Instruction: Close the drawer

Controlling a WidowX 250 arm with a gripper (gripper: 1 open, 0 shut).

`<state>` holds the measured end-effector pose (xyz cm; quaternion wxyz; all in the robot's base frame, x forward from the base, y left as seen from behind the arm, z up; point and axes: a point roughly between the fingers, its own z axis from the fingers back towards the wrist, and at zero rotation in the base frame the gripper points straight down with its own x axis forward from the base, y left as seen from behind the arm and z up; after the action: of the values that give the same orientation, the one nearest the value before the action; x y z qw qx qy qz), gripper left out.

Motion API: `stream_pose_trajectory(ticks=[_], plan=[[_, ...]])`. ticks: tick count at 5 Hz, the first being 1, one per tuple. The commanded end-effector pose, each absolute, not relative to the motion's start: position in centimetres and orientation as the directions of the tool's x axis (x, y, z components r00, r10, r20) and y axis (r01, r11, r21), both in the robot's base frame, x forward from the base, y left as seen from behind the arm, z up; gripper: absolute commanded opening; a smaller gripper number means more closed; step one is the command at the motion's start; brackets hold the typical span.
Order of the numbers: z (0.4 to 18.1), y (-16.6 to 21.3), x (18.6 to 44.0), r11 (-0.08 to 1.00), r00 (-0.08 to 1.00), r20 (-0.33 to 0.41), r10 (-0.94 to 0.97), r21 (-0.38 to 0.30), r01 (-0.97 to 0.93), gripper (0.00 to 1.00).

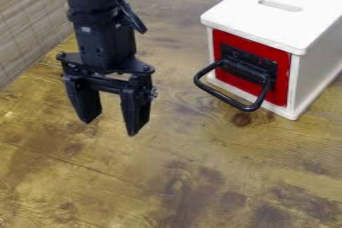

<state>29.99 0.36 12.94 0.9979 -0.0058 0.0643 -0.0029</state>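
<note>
Camera: drawer [250, 70] front w/ handle faces left; claw [110, 118] open, empty.

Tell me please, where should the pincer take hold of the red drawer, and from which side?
Probably the black loop handle of the drawer: it sticks out from the front, leaving a gap behind its bar. The open pincer stands apart to its left, so approaching from that front side, fingers straddling the bar, looks best.

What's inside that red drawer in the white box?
Nothing inside shows. Only the red drawer front is visible, with its black panel and black loop handle, set in the white box. A slot sits on top; its inside is hidden too.
</note>
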Motion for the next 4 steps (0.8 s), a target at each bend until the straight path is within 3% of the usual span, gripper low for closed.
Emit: stream_pose_trajectory(ticks=[1, 4], plan=[[14.83, 0.32, 30.43, 1.000, 0.998, -0.061, -0.012, -0.005, 0.012, 1.00], [14.41, -0.40, 30.22, 0.999, 0.996, -0.080, -0.040, 0.005, 0.041, 1.00]])
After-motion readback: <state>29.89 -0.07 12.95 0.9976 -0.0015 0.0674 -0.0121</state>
